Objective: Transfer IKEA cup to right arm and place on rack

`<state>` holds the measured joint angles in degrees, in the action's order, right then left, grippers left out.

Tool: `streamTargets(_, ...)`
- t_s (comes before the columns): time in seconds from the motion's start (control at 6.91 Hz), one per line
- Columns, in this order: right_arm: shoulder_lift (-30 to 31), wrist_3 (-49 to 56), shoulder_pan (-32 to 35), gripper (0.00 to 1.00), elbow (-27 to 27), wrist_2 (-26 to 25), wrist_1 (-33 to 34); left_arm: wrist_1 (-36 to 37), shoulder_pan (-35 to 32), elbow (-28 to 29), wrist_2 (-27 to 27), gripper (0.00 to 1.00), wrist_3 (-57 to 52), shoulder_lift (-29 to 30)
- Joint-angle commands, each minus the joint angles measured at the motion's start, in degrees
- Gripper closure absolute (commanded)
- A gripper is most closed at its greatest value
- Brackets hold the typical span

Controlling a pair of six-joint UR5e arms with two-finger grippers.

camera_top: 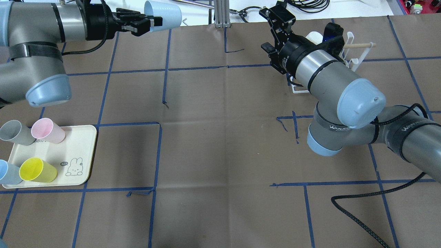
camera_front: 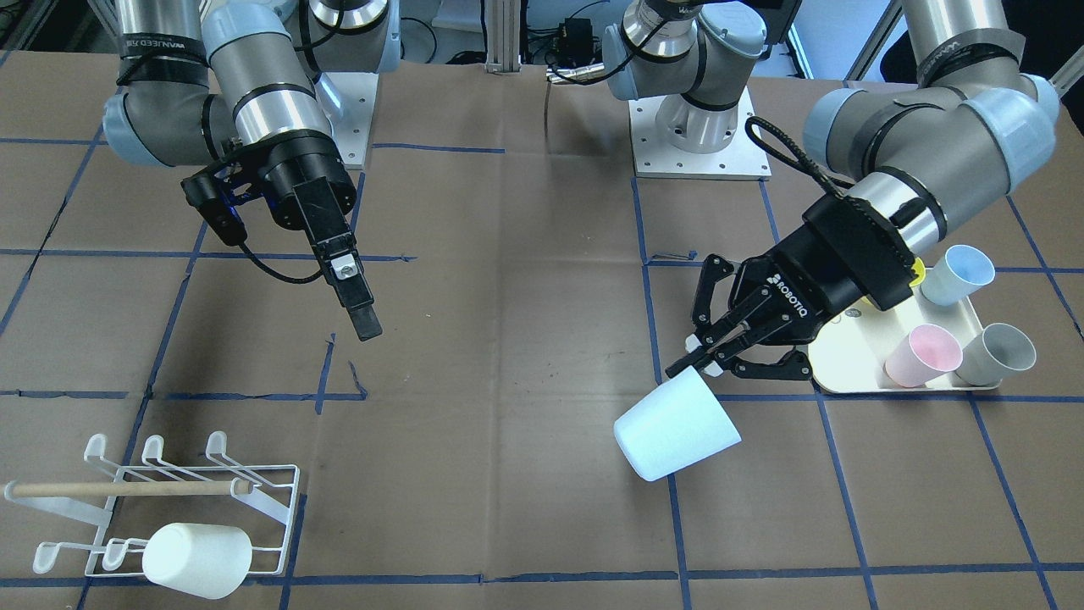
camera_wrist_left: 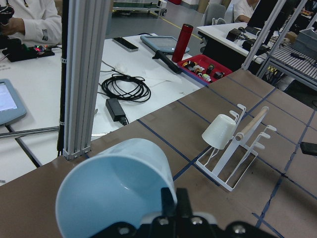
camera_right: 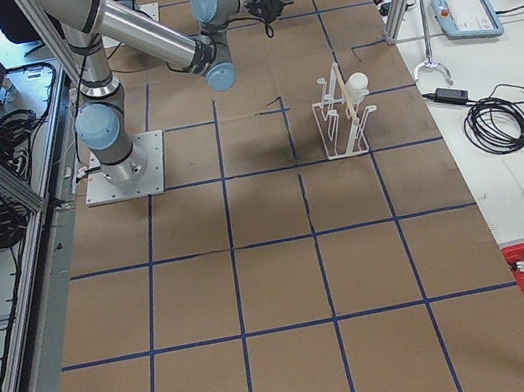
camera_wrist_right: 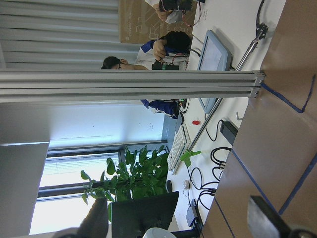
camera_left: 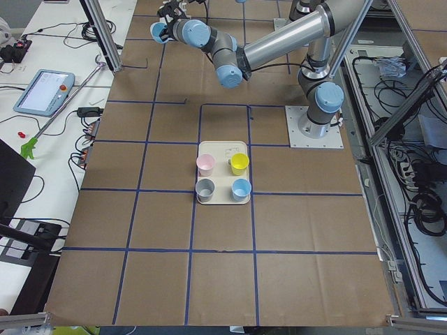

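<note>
Closest to us, in the left wrist view, is the pale blue cup [camera_wrist_left: 114,193], its mouth turned toward the lens. The left end effector [camera_front: 696,360] pinches its rim and holds it tilted on its side above the bench [camera_front: 508,339], near the cream tray [camera_front: 847,368] of cups. Well apart from it, the right end effector [camera_front: 366,324] hangs with its fingers spread. We see the rack [camera_front: 127,489] on the right arm's side of the bench, with a white cup [camera_front: 196,559] on it.
</note>
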<state>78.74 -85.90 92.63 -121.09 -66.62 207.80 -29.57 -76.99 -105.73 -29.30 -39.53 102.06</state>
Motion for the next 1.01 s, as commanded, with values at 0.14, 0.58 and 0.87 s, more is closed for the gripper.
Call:
streamTargets(0.14,0.4,-4.5,0.1,0.0,-1.2,0.4,-0.9,18.3,-1.2,-9.9,7.6,0.99,-0.2,1.3)
streamTargets(0.58,1.1,-5.1,2.6,0.0,-1.7,0.3,-5.4,36.7,-8.2,-13.9,7.5,0.98,5.0,6.0)
streamTargets(0.87,2.6,-4.7,2.8,0.0,-1.9,0.3,-8.7,48.9,-8.4,-13.6,6.9,0.97,15.2,8.7)
